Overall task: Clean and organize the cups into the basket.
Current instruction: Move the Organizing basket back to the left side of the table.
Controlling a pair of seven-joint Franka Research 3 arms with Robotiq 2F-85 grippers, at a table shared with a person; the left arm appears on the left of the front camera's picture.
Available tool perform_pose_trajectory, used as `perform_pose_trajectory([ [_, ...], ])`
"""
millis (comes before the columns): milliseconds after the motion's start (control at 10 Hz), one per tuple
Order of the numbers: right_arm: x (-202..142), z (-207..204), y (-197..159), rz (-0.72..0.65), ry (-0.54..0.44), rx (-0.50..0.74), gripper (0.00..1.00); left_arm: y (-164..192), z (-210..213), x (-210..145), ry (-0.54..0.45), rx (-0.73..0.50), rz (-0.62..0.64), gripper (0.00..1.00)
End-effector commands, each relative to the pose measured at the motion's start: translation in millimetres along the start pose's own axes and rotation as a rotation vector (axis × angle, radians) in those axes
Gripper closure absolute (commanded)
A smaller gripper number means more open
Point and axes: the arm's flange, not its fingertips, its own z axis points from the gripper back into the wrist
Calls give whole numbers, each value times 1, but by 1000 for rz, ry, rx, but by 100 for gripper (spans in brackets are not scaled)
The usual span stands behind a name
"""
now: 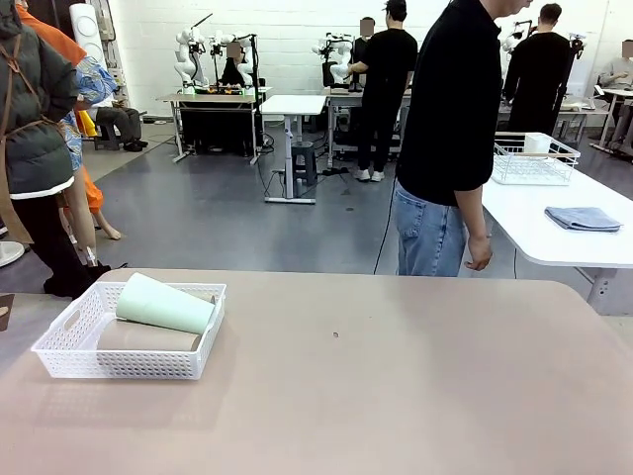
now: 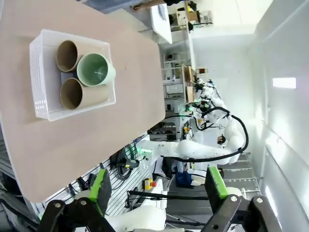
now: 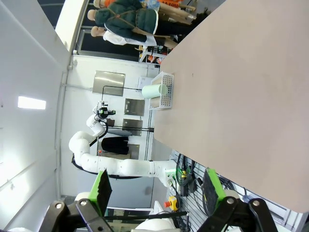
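Note:
The white lattice basket point(image 1: 74, 346) stands at the table's left side. A pale mint-green cup point(image 1: 163, 304) lies in it on its side, on top of tan-brown cups point(image 1: 148, 338). From above, the basket point(image 2: 41, 72) holds two tan-brown cups point(image 2: 67, 54) point(image 2: 72, 93) with the mint-green cup point(image 2: 95, 70) resting on them, mouths facing the camera. My left gripper point(image 2: 157, 186) hangs high above the table, open and empty. My right gripper point(image 3: 155, 186) is open too, off the table's edge; the basket point(image 3: 165, 91) and the mint-green cup point(image 3: 154, 90) are far from it.
A person in a black shirt and jeans point(image 1: 450, 139) stands at the far edge, right of centre, one hand hanging near the table. Behind, a white table point(image 1: 554, 213) carries a wire-grid basket point(image 1: 534, 158) and a folded grey cloth point(image 1: 584, 218).

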Motion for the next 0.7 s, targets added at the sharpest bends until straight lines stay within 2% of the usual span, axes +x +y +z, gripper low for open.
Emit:
perform_pose_trajectory([
  [0,-3,1,2,2,8,-4,0,-4,22,13,25,-32,-39,0],
  [600,-3,1,2,2,8,-4,0,-5,1,10,53,-19,-41,0],
])
